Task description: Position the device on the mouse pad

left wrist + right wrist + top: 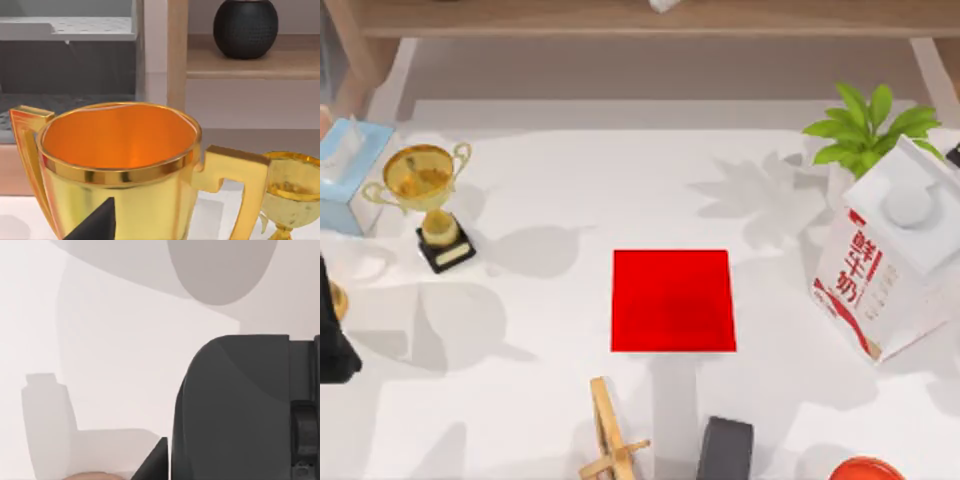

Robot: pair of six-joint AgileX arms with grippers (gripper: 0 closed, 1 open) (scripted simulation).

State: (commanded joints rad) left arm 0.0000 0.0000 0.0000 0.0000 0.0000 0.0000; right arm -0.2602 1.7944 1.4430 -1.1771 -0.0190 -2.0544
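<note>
The mouse pad (672, 300) is a flat red square in the middle of the table with nothing on it. Just in front of it, at the table's front edge, lies a dark grey thing with rounded corners (725, 450), cut off by the picture's edge. It is not the device. The right wrist view shows the device (235, 410) very close: a dark grey body with seams and a wheel-like part. A dark tip of my right gripper (157, 462) sits right beside it. My left gripper (95, 225) is parked against a large gold trophy (120, 165).
A gold trophy (425, 185) and a blue tissue box (350, 170) stand at the back left. A plant (865, 130) and a milk carton (890, 265) stand on the right. A wooden piece (610, 440) and a red round thing (865, 468) lie at the front edge.
</note>
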